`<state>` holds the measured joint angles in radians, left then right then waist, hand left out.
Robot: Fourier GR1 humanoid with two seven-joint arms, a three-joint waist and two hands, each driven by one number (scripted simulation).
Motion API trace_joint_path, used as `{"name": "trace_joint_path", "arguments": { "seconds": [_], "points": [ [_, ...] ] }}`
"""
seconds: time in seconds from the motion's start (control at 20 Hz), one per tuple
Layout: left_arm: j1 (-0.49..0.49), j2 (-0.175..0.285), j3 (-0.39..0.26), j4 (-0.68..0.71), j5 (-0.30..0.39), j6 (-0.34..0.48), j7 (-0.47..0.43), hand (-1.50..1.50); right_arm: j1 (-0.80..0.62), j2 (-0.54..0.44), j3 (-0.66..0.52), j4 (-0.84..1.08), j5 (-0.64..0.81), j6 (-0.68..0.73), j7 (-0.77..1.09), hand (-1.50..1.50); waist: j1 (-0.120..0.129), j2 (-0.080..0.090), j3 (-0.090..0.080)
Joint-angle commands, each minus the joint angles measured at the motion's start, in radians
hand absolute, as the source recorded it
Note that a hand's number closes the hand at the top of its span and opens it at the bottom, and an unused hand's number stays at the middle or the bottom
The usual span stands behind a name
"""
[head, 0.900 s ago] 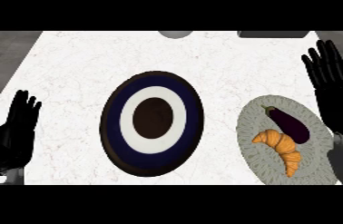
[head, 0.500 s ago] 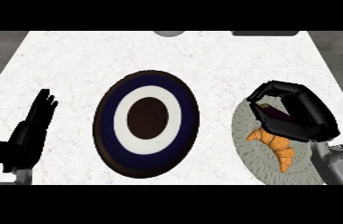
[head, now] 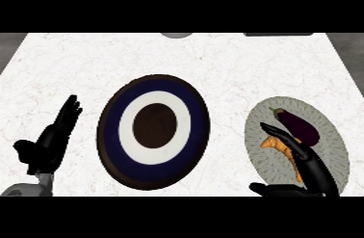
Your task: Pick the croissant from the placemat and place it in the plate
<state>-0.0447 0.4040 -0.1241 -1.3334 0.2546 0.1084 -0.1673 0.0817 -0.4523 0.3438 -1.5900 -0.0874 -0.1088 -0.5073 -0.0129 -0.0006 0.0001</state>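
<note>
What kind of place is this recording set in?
Most likely a kitchen counter: a pale marbled countertop, a round ringed plate, and a placemat with a croissant and an eggplant on it.

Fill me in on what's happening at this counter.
The robot's right hand is stretched over the croissant, which lies on the placemat beside an eggplant. Its fingers look straight and lie across the croissant, which has not been lifted. The plate in the middle of the counter has nothing on it yet. The left hand rests open at the left, fingers up.
</note>
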Motion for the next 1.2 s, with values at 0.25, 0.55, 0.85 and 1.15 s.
{"name": "trace_joint_path", "arguments": {
  "seconds": [0.25,0.55,0.85,1.15],
  "points": [
    [0.022,-0.042,-0.003,-0.025,-0.043,-0.004,0.015,0.00,0.176,-0.130,-0.150,-0.176,0.074,-0.053,0.022,-1.50,0.003,-0.002,-0.001],
    [0.007,-0.035,0.014,0.004,-0.042,-0.018,-0.005,0.00,0.164,-0.308,-0.147,-0.208,0.252,-0.026,0.251,-1.50,0.008,0.000,-0.003],
    [-0.059,-0.001,0.078,0.091,-0.017,-0.085,-0.033,0.00,0.177,-0.400,-0.122,-0.276,0.331,0.092,0.432,-1.50,0.005,0.001,-0.002],
    [-0.034,-0.079,0.036,0.074,-0.081,-0.035,-0.020,0.00,0.093,-0.371,-0.109,-0.321,0.364,0.215,0.660,-1.50,0.010,0.001,-0.001]
  ]
}}
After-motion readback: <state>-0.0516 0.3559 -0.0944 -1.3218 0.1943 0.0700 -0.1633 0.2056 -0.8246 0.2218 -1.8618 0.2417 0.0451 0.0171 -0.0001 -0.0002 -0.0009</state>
